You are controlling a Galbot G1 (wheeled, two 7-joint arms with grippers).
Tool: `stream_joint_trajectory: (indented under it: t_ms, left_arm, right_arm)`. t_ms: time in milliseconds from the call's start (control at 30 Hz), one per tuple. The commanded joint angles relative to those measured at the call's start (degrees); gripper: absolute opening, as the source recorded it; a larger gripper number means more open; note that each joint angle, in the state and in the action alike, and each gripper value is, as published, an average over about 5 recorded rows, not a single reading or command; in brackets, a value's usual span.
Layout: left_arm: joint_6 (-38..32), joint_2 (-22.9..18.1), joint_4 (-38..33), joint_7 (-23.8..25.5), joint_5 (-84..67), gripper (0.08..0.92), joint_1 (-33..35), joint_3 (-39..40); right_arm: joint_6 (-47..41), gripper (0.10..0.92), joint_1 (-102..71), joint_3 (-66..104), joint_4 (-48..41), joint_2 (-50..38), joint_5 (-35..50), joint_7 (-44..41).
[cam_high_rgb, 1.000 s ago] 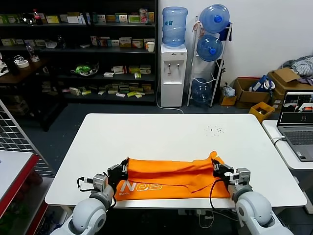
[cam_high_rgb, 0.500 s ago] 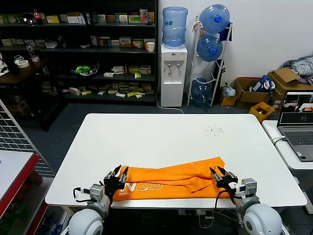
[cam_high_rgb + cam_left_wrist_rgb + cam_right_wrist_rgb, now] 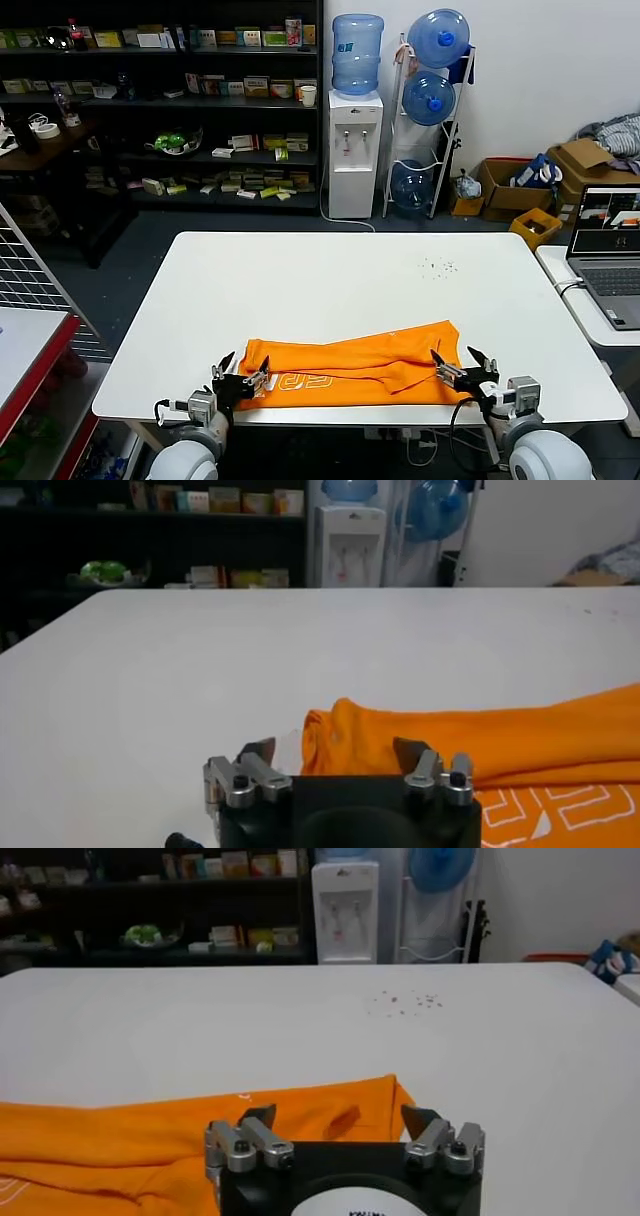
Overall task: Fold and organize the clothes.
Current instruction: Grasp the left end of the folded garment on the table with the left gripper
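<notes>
At table's (image 3: 330, 270) near edge: left gripper (image 3: 240, 375) and right gripper (image 3: 459, 364) both spread wide, gripping nothing, flanking folded orange T-shirt (image 3: 350, 363).

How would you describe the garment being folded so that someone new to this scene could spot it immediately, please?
On the big white table, look along the near edge, between the open left gripper and the open right gripper. The orange T-shirt lies there, folded into a long band. It is the table's only cloth, bright orange with white lettering near its left end.
</notes>
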Motion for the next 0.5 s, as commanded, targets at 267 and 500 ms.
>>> stream_joint_trajectory:
  t_ms: [267,500]
  left_arm:
    - [-1.2,-1.9,3.4,-0.2,1.3,0.544,0.7,0.0]
    - [-1.7,-2.2,2.0,-0.7,0.5,0.345,0.7,0.1]
  right_arm:
    - [0.4,0.823,-0.9,0.7,0.3,0.4,0.1,0.0]
    - [0.8,0.823,-1.0,0.7,-0.2,0.8,0.0,0.0]
